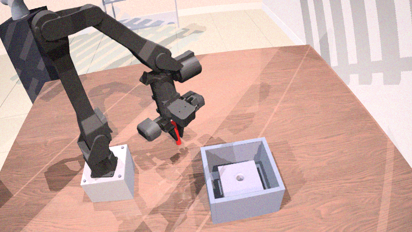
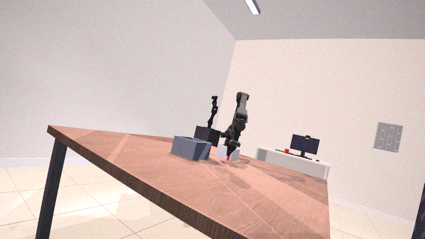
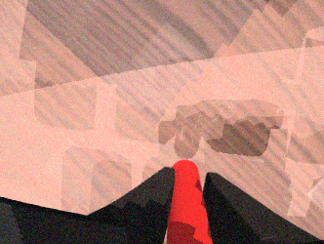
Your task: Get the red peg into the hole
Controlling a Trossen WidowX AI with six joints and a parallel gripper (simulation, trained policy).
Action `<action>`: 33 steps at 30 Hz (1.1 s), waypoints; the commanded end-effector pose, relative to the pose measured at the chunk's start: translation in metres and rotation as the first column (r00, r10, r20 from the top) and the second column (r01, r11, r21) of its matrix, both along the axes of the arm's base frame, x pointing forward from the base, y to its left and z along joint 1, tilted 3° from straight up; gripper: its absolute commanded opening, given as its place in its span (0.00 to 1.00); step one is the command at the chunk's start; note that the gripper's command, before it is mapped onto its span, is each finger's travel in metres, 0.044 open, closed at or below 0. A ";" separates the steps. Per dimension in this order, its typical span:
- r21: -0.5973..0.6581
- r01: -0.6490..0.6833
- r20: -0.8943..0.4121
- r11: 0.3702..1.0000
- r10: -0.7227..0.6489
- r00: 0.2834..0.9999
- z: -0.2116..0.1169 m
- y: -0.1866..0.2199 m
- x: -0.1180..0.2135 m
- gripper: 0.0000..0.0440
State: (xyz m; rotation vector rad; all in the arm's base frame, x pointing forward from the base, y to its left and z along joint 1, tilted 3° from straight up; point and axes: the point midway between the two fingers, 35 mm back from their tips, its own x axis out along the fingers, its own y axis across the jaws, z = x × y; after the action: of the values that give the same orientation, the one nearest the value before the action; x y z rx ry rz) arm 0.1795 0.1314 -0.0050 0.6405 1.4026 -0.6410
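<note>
The red peg (image 1: pixel 178 141) (image 2: pixel 227 158) (image 3: pixel 185 185) stands nearly upright, tilted slightly. My gripper (image 1: pixel 178 136) (image 3: pixel 188 180) is shut on it, with a dark finger on each side and the lower end sticking out below the fingertips. That end appears to be just above the table. The open grey-blue box (image 1: pixel 246 207) (image 2: pixel 182 147) stands to the right of the gripper in the top view. At its bottom lies a white plate (image 1: pixel 229 173) with a round hole (image 1: pixel 239 177), and nothing is in the hole. The box does not show in the wrist view.
The arm's white base block (image 1: pixel 112 190) stands left of the box on the wooden table (image 1: pixel 331 129) (image 2: pixel 178 184). The box's raised walls surround the plate. Shadows fall across the table under the gripper. A desk with a monitor (image 2: pixel 304 144) is in the background.
</note>
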 end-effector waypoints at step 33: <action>-0.099 0.060 0.178 0.993 -0.041 0.983 0.098 -0.074 0.105 0.00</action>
State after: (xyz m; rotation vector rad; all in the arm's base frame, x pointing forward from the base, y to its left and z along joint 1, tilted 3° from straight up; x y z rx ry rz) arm 0.2794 0.0644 0.0933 0.6361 1.1847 -0.6625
